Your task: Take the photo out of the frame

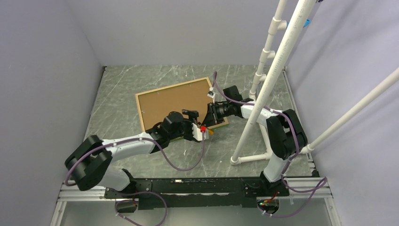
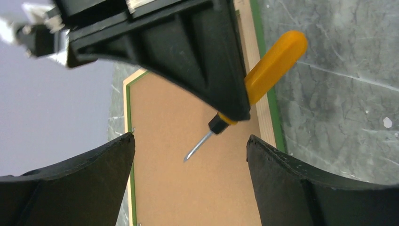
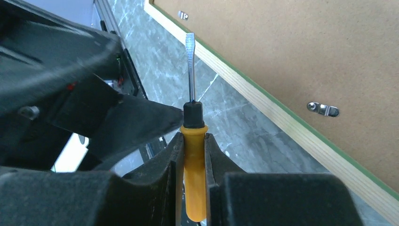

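In the middle of the table [image 1: 117,146], the frame [image 1: 171,86] lies face down, so the brown backing board [image 1: 174,106] and the pale wood rim face up. The photo itself is out of sight, presumably under that board inside the frame. The right gripper [image 3: 194,141] is clenched on the yellow handle of a screwdriver [image 3: 195,188], with the blade pointing out past the fingers. The tool looks meant for prying up the small metal clips [image 3: 322,109] that pin the board. The left gripper [image 2: 190,137] hovers near the near right corner of the frame with its jaws spread wide and nothing between them, probably ready to take the screwdriver from the right gripper. Only the overhead view shows both arms meeting at that corner. The right wrist view best shows the clips and the grip on the handle. The left wrist view shows the blade tip against the board, though I cannot tell whether it touches.
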`<state>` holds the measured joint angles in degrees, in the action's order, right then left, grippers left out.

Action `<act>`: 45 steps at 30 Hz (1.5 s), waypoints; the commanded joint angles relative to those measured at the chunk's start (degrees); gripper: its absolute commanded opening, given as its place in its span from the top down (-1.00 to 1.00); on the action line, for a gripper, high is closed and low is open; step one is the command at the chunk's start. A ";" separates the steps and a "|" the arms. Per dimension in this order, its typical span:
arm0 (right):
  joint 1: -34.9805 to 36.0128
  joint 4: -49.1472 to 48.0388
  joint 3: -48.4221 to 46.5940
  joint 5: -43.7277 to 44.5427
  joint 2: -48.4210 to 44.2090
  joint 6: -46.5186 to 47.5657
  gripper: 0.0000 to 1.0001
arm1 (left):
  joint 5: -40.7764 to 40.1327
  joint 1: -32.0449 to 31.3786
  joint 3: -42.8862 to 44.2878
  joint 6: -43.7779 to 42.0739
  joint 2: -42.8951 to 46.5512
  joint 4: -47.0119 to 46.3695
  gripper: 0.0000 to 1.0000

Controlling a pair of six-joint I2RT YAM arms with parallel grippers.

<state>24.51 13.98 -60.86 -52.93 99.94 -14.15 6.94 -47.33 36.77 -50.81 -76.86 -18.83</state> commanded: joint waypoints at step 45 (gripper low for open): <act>1.71 -34.58 11.93 4.47 -11.71 -27.10 -0.65 | 7.01 3.25 -2.87 68.61 5.02 1.88 1.00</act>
<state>25.71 -14.04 -49.91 -48.64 88.62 -39.68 9.87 -46.81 33.85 4.64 -70.94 -14.37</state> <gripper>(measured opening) 0.807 0.031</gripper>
